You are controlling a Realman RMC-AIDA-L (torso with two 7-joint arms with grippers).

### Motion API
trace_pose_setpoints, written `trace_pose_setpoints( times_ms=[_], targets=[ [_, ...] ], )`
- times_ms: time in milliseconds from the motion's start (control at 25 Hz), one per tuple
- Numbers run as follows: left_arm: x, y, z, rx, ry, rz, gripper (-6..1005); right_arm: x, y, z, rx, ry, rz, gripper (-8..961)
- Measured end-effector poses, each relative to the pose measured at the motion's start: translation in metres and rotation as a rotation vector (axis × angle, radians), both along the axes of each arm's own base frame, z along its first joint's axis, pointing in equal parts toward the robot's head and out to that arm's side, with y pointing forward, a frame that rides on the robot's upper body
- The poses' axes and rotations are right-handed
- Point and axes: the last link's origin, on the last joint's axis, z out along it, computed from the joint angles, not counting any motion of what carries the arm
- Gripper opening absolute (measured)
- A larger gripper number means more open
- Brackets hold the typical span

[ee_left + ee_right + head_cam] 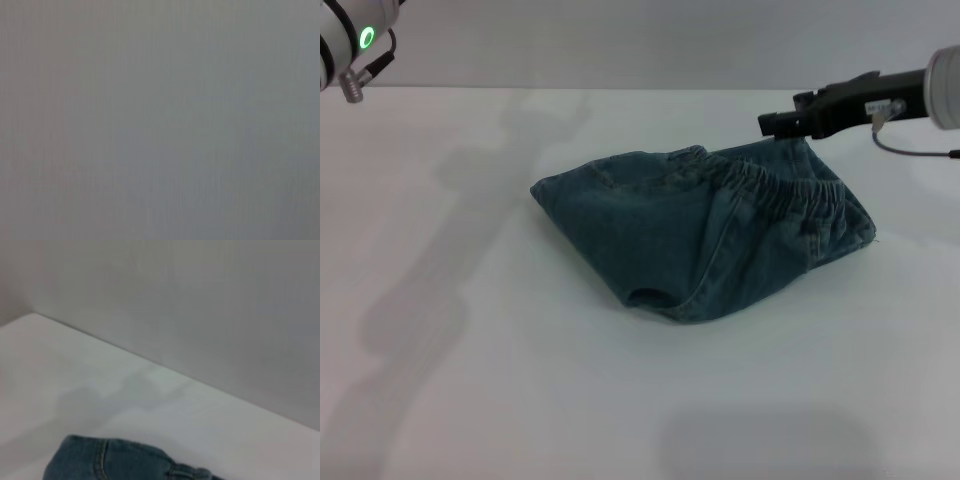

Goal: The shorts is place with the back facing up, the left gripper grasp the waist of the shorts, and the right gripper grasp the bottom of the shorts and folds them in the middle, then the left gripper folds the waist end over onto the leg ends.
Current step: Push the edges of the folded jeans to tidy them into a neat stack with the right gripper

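I've got the faded blue denim shorts (695,235) lying in a folded, rumpled heap on the white table (470,380), a bit right of centre and nearer the far edge than the near one. The gathered, ruffled elastic waist (790,190) sits along the heap's far-right side, greyer and more wrinkled than the rest; the fold bulges toward the near edge w/ a small dark opening at its lowest point.

The right gripper (767,124), slim black jaws w/ a small white label and thin grey cable on a white arm, reaches in from the right edge just over the far end of the waist. Its tip meets a raised peak of denim there, but I can't tell if the fingers are pinching or spread.

In the right wrist view, only a corner of the denim shows.

The left gripper itself is out of view; only its silver-white arm w/ green light (366,38) shows, up at the far-left corner, well apart from the shorts. The left wrist view is blank grey.

No containers on the table.
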Motion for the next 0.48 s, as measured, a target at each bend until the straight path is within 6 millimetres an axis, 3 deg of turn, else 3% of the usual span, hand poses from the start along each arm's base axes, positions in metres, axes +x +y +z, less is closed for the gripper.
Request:
trace_pose_setpoints(
  times_ms=[480],
  targets=[
    [-0.008,-0.003,-0.004,-0.019,-0.021,0.025,847,0.013,-0.002,-0.03,-0.046,0.019,-0.057,594]
  ],
)
